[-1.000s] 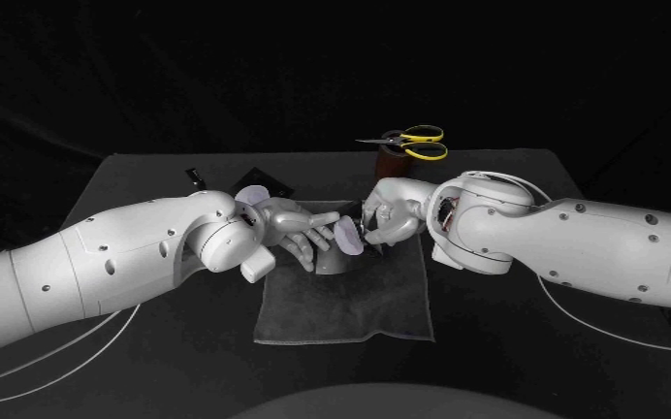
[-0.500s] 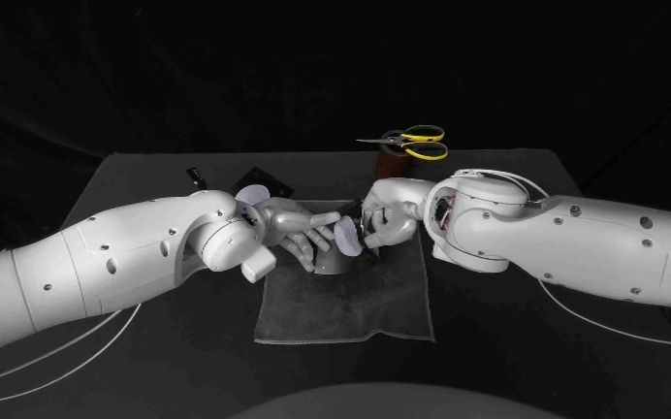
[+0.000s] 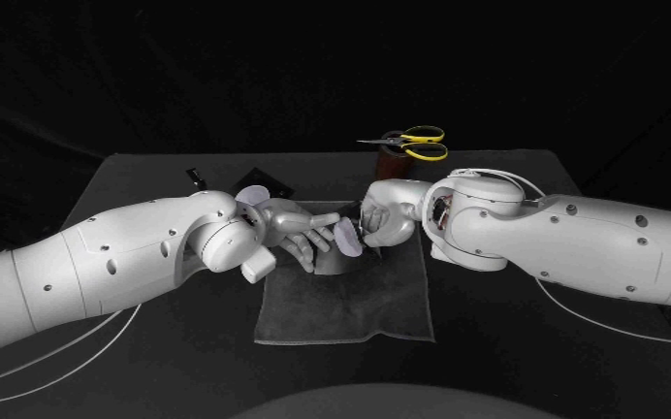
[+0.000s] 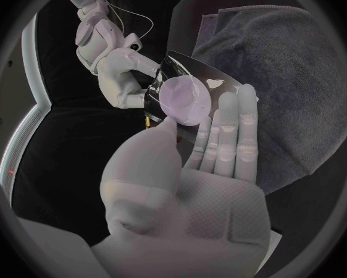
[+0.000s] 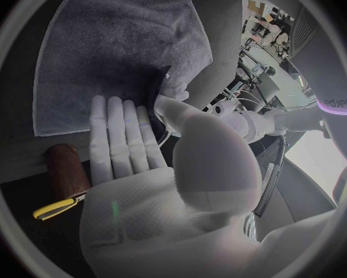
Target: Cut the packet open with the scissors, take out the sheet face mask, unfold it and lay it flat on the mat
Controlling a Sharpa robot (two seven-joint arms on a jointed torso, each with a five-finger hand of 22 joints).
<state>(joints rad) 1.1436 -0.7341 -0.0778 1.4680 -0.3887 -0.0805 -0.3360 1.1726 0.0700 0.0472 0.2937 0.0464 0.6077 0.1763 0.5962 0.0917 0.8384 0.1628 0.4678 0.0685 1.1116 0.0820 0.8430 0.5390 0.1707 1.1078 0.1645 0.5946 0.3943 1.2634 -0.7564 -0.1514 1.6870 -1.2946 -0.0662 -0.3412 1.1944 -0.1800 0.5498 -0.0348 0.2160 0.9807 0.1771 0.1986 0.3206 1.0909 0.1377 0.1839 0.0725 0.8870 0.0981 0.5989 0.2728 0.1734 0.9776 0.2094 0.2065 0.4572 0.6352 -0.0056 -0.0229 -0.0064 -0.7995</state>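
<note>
one grey mat [image 3: 342, 303] lies flat on the black table [image 3: 490, 351], its long side running away from the robot. above the mat's far end both hands meet, just beside each other, with the packet [image 4: 197, 71] between them, raised off the cloth. the left hand [image 3: 301, 235] comes in over the mat's left edge. its fingers [image 4: 223, 136] are stretched out side by side under the dark, glossy packet, and its thumb pad presses down on the packet's upper face, so the packet is clamped between thumb and fingers. the right hand [image 3: 385, 217] reaches in over the mat's right far corner and grasps the opposite edge of the packet. in the right wrist view its fingers [image 5: 123, 136] lie straight and together, with the thumb closed against the packet's rim. whether the packet has been cut cannot be told, and no sheet mask can be made out.

beyond the mat's far right corner, well apart from the hands, stands a brown holder [image 3: 388, 160]. the yellow-handled scissors [image 3: 414, 141] rest on top of it, untouched. beyond the mat's far left corner two small dark objects [image 3: 266, 183] lie on the table, too dim to identify.
</note>
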